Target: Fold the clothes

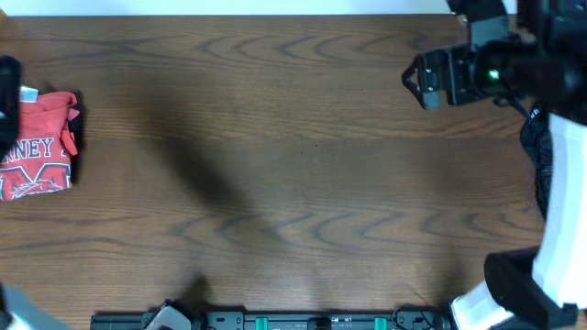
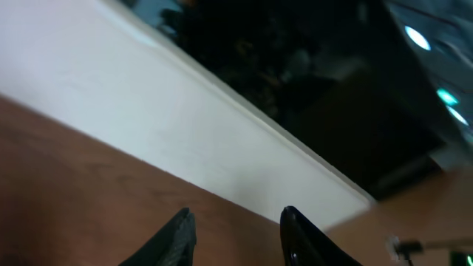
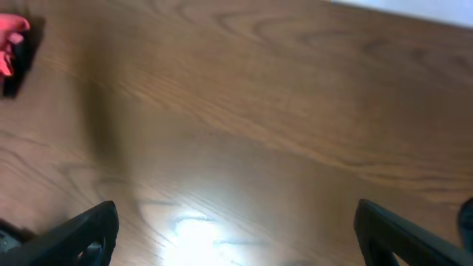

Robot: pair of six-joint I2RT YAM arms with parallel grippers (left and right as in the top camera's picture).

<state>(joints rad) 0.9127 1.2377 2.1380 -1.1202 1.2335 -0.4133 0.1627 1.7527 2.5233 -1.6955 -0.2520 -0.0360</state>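
Though the table (image 1: pixel 293 174) carries little between your arms, you can count one piece as done. The shirt (image 1: pixel 37 151) lies folded into a compact block, lettering up, far ahead of your right gripper (image 1: pixel 420 78) across the whole width of the wood. A patterned cloth (image 1: pixel 535 151), dark and half hidden under the right arm, shows just behind that gripper. I judge it is what is left to fold, though you cannot make out its shape. Your right arm reaches out over the table and points toward the shirt. Its wrist view shows the fingers (image 3: pixel 81 236) spread wide with only bare wood between them, gripping nothing. Your left gripper (image 2: pixel 236 240) tips toward the table's edge and a white wall (image 2: pixel 148 125). Its fingers stand apart and are empty too, with the shirt outside its view.
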